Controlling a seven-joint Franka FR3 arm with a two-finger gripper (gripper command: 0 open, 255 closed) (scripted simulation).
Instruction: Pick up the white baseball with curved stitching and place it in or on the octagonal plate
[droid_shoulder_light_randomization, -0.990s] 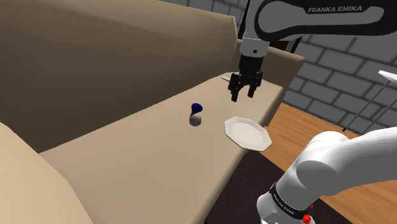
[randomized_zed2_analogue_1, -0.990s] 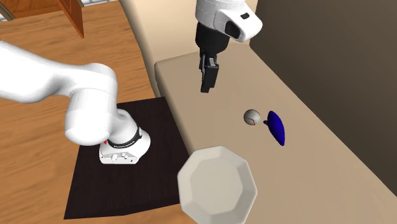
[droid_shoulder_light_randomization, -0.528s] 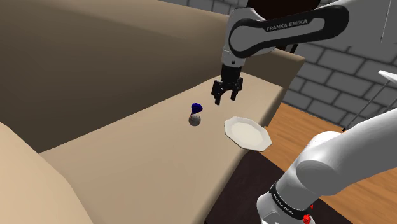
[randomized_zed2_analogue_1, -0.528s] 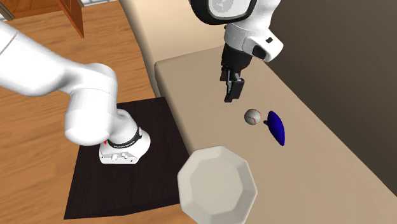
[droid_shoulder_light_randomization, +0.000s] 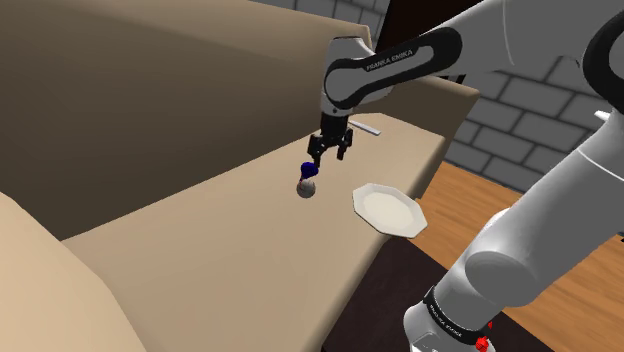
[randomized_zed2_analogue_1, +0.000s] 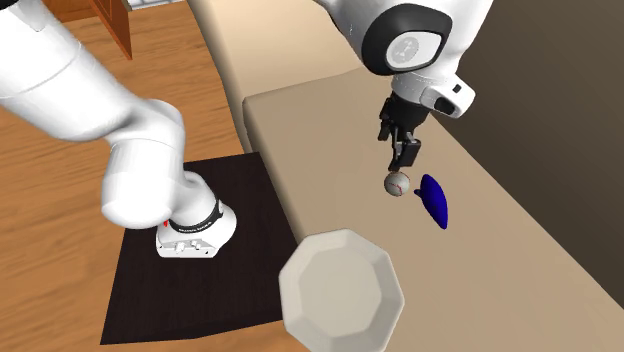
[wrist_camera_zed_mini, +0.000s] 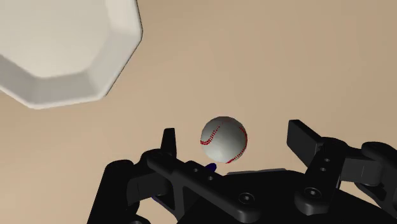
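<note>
Beige cushioning makes up the sofa seat (droid_shoulder_light_randomization: 200, 240) that carries everything, with a tall backrest (droid_shoulder_light_randomization: 150, 110) of the same colour along its rear edge. In the shoulder view a grey brick wall (droid_shoulder_light_randomization: 540, 95) and a wooden floor (droid_shoulder_light_randomization: 480, 195) lie beyond the seat's far end.

A white baseball (droid_shoulder_light_randomization: 307, 188) with red curved stitching rests on the seat about midway between the rear edge and the front edge. In the second exterior view the ball (randomized_zed2_analogue_1: 398, 184) lies just beside a small dark blue object (randomized_zed2_analogue_1: 434, 201), which sits on the side toward the rear edge. I cannot tell whether the two touch.

An octagonal white plate (droid_shoulder_light_randomization: 389, 209) lies flat at the seat's front edge, apart from the ball. In the second exterior view its rim (randomized_zed2_analogue_1: 342, 292) appears to reach over that edge.

Hanging directly above the ball is the black tool (droid_shoulder_light_randomization: 327, 152), pointing down at it from the white arm. From the wrist view the tool (wrist_camera_zed_mini: 234, 137) has its fingers (wrist_camera_zed_mini: 168, 143) set apart, and the baseball (wrist_camera_zed_mini: 223, 140) shows in the gap between them, touched by neither. A corner of the plate (wrist_camera_zed_mini: 63, 51) shows beyond the ball.

Below the front edge, the arm's base stands on a black mat (randomized_zed2_analogue_1: 130, 300) on the wooden floor.
</note>
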